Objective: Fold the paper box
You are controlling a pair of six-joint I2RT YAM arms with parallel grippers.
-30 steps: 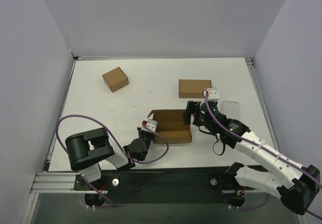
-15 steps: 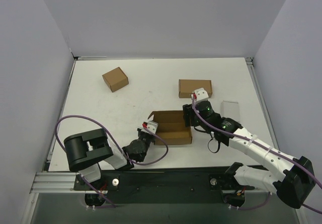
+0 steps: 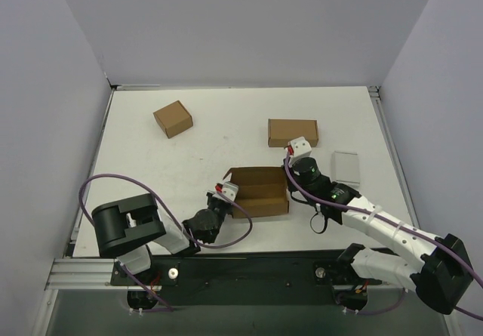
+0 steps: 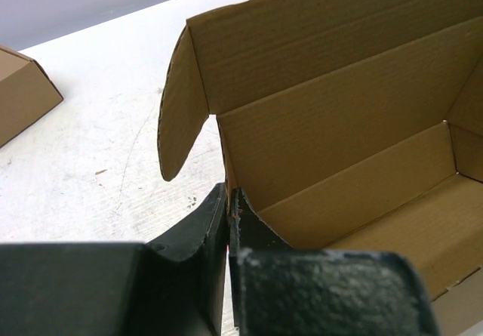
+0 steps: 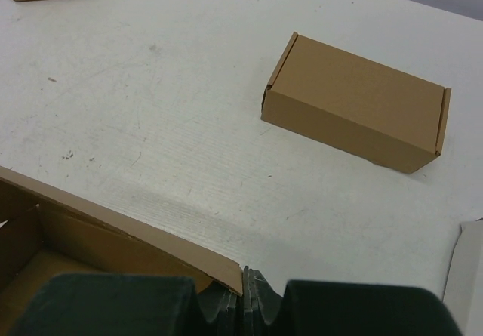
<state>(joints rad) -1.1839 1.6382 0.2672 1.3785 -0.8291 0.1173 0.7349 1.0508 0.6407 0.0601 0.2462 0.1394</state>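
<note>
**Sam:** Where is the paper box (image 3: 260, 194)?

**Mia:** It sits on the desk (image 3: 151, 166), close to the desk's front edge and about halfway along it. Its open top faces up. Its long side runs left to right, along the desk's front edge. One tall wall stands up on the side away from that edge.

**Sam:** Can you see the grip from above?

**Mia:** Not well. The top camera shows the whole box with an arm at each end, but the fingers are too small to make out. The wrist cameras show them.

**Sam:** What does the left hand (image 4: 229, 209) do?

**Mia:** It is almost shut, with only a thin gap. The box's left end wall is pinched in that gap. This camera also looks inside the box, where you can see the creases and a round flap (image 4: 181, 102).

**Sam:** And the right hand (image 5: 244, 291)?

**Mia:** Its fingers are pressed together on the right corner of the tall wall. This camera also sees a shut brown box (image 5: 355, 106) farther back on the desk, and the edge of a grey case (image 5: 469, 275).

**Sam:** Anything else?

**Mia:** A small square carton (image 3: 173, 118) lies at the back left of the desk.
</note>
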